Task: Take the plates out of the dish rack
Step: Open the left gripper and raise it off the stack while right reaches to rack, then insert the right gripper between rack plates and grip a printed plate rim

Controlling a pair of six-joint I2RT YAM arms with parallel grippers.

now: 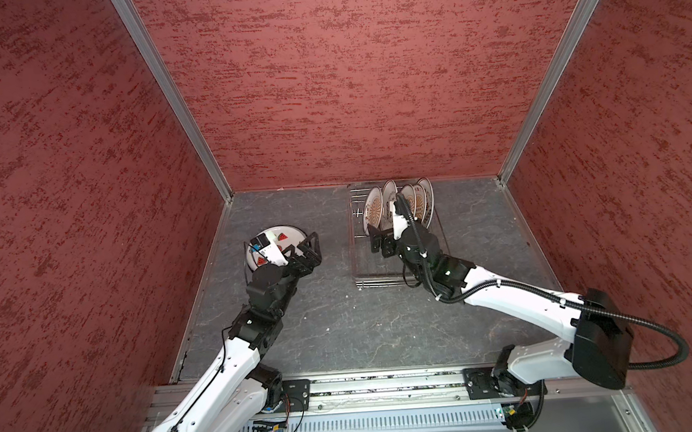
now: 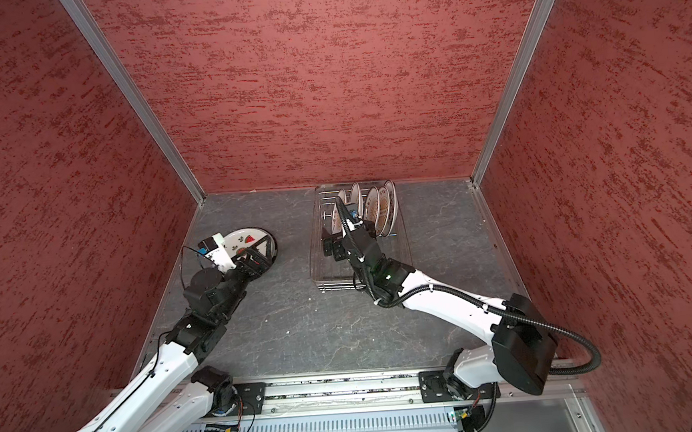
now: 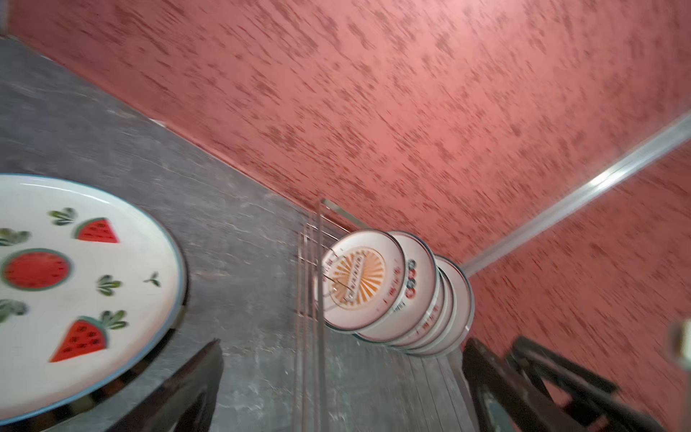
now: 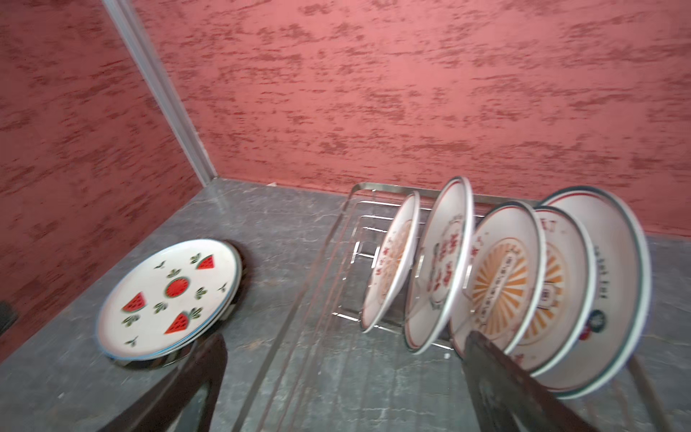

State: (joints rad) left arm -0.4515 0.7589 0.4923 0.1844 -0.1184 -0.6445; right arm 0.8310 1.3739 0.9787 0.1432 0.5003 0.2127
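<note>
The dish rack [image 1: 382,282] [image 2: 332,286] stands at the back of the grey table, right of centre. Several plates [image 1: 374,211] [image 2: 381,214] [image 4: 437,269] [image 3: 359,280] stand on edge in its far half, some with orange sunburst prints. A watermelon plate [image 1: 285,234] [image 2: 250,237] [image 4: 168,299] [image 3: 74,284] lies flat at the left, with another rim showing beneath it. My left gripper [image 1: 316,250] [image 2: 261,254] [image 3: 342,359] is open and empty at that plate's near right edge. My right gripper [image 1: 380,239] [image 2: 333,245] [image 4: 346,336] hangs open and empty over the rack, just in front of the standing plates.
Red textured walls close in the table at the back and both sides, with aluminium posts [image 1: 169,96] in the corners. The rack's near half holds only bare wires [image 4: 329,239]. A metal rail [image 1: 381,385] carrying both arm bases runs along the front edge.
</note>
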